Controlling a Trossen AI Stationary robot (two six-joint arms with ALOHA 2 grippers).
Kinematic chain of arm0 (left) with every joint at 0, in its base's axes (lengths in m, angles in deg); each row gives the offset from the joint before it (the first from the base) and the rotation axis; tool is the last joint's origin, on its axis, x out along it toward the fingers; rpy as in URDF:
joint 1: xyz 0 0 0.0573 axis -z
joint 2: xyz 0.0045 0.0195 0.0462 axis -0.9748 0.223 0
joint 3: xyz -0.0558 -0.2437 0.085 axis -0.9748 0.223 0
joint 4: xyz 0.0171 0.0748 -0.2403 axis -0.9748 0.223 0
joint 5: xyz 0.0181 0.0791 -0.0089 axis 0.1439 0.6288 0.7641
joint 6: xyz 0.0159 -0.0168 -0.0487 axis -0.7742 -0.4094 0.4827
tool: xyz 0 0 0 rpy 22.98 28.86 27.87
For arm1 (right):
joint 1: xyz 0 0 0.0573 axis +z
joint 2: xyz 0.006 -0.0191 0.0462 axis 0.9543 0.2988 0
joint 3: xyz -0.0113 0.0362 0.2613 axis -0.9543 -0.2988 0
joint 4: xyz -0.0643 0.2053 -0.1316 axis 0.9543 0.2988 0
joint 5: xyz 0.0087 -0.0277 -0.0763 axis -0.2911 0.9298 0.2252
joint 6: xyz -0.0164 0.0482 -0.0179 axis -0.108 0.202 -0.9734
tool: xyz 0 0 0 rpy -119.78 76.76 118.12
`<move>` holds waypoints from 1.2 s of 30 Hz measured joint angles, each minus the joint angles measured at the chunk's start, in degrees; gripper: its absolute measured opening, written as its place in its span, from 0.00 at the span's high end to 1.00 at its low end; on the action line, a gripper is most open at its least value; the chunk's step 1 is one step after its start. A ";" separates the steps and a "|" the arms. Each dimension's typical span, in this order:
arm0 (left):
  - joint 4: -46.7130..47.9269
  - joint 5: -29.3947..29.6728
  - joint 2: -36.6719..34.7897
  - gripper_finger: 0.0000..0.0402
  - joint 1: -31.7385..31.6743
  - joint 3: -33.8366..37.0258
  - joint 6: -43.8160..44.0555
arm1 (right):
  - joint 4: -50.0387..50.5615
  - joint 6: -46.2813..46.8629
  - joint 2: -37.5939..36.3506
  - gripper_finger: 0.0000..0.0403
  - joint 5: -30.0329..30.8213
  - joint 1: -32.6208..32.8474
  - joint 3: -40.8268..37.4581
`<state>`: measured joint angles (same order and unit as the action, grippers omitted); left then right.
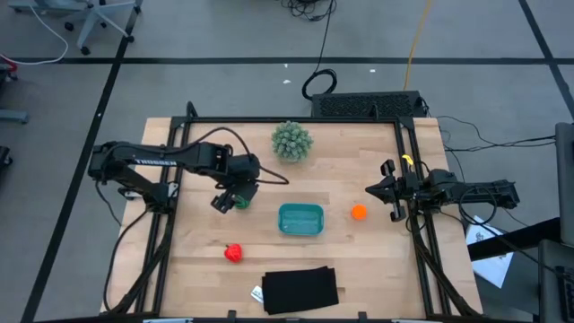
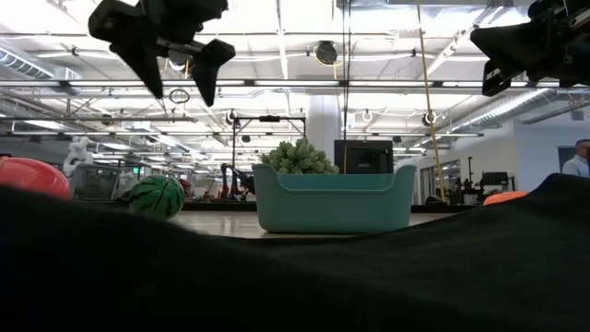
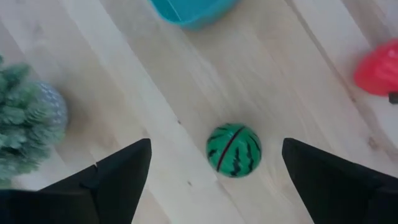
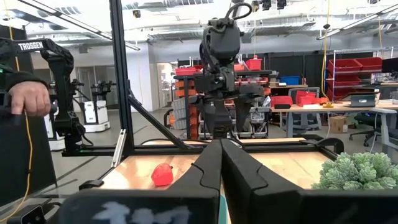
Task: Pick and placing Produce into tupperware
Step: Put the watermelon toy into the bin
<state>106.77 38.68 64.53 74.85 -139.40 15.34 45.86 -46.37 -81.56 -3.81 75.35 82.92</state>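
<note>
Fingers spread wide, the left claw (image 3: 211, 180) hangs right over the striped green ball (image 3: 234, 150) on the table, lined up to straddle it, the teal tub (image 1: 300, 219) empty nearby, while the right claw (image 1: 387, 190), pinched closed, waits at the table's edge.

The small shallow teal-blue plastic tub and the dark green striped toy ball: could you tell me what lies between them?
Only bare wooden table lies between the tub and the striped ball, as the high view shows.
</note>
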 joint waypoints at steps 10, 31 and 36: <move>-1.19 7.66 0.04 0.08 2.20 9.00 -13.20 | 0.00 0.00 0.00 1.00 0.02 -0.01 0.00; -5.51 8.89 4.09 0.08 3.89 9.85 -22.89 | -0.02 -0.02 0.14 1.00 0.04 -0.02 0.01; -6.09 6.82 7.24 0.08 3.85 9.81 -22.61 | 0.21 -0.22 0.79 1.00 0.07 -0.02 0.02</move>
<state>100.67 45.50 71.78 78.70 -129.59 -7.27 46.06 -46.58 -80.77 -3.75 75.33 82.93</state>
